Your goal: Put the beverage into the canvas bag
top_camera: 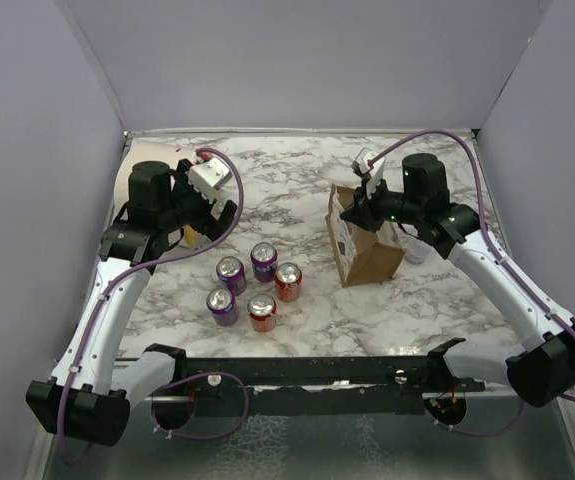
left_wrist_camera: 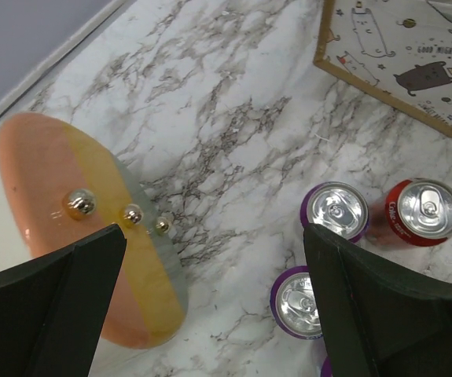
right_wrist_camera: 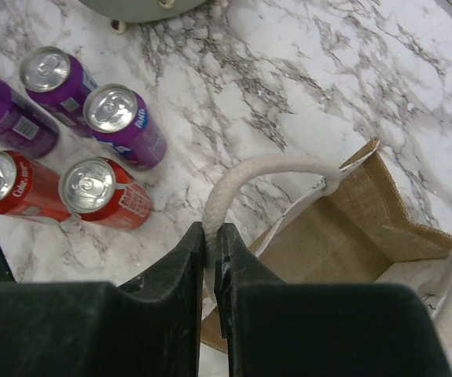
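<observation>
Beverage cans, five, stand upright in a tight cluster on the marble tabletop [top_camera: 297, 190], mid-field between the two arms. Purple cans [top_camera: 230, 269], three in number, take the far and left places. Red cans [top_camera: 288, 281], two, sit on the near and right side. All tops show sealed. All five are outside the bag.

Canvas bag [top_camera: 367, 255] stands to the right of the cluster, apart from it, mouth open upward. It is brown fabric, and the panel facing the cans is pale with cartoon print. The white loop handle [right_wrist_camera: 265, 165] arches over the near rim.

Right claw [right_wrist_camera: 210, 232] is at the bag's rim with its fingers drawn almost together, pinching the base of the loop handle between them. The wrist view looks down into the brown interior.

Left claw [left_wrist_camera: 214, 236] hangs above the tabletop at the far left, spread wide and holding nothing. Below it lies bare marble. A cream cylinder [left_wrist_camera: 45, 165] with an orange face lies on its side just to its left, and the purple cans are to its right.
</observation>
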Tool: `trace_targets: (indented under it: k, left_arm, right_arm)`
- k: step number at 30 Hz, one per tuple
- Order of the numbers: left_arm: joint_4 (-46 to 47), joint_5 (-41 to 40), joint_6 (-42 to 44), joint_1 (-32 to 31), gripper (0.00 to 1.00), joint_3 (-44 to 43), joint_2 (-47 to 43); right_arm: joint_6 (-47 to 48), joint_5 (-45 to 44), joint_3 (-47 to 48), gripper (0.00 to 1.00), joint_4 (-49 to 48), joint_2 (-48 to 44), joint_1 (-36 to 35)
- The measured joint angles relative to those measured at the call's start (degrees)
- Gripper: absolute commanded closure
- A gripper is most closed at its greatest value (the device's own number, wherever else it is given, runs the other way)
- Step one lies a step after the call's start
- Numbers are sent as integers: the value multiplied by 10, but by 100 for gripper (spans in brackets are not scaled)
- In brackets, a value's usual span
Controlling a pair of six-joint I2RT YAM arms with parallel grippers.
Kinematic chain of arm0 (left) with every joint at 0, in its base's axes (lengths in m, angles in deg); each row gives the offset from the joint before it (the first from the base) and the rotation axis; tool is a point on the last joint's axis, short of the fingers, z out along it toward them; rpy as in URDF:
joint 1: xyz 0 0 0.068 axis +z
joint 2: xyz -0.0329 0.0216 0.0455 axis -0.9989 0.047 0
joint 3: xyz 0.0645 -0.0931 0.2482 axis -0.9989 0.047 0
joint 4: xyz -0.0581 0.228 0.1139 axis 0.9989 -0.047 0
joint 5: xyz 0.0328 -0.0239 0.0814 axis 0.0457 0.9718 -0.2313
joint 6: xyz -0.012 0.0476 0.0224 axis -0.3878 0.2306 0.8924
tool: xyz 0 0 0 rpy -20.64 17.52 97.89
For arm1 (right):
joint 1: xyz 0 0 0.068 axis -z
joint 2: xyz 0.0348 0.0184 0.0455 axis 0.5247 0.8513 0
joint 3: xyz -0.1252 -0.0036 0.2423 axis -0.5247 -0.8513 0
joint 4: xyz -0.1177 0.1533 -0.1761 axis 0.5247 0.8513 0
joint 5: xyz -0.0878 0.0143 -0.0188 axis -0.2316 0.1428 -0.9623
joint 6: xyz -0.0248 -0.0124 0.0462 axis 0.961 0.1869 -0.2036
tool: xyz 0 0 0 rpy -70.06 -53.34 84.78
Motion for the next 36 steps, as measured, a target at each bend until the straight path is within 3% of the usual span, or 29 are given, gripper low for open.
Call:
trace_targets:
  k: [4, 7, 14, 16, 18, 23, 29, 36]
  left_arm:
    - [-23, 12, 30, -35, 1, 6, 5]
    - [-35, 28, 47, -50, 1, 15, 7]
    - [-46, 59, 75, -81, 1, 50, 13]
    - [-46, 64, 80, -86, 1, 59, 15]
    - [-46, 70, 86, -91, 1, 66, 16]
    - [-45, 73, 97, -102, 1, 72, 19]
    - [-40, 73, 100, -110, 1, 74, 24]
    - [-43, 73, 116, -131, 1, 74, 29]
  right_arm:
    - [-17, 17, -4, 90, -14, -1, -13]
    - [-30, 31, -5, 82, -21, 0, -25]
    - [-47, 77, -16, 43, -35, 3, -35]
    - [-46, 79, -20, 23, -35, 0, -35]
    - [-40, 78, -23, 14, -33, -8, -35]
    - [-18, 66, -25, 13, -19, -56, -26]
    - [-6, 33, -25, 13, -15, -127, 34]
    - [-7, -35, -40, 18, -19, -107, 51]
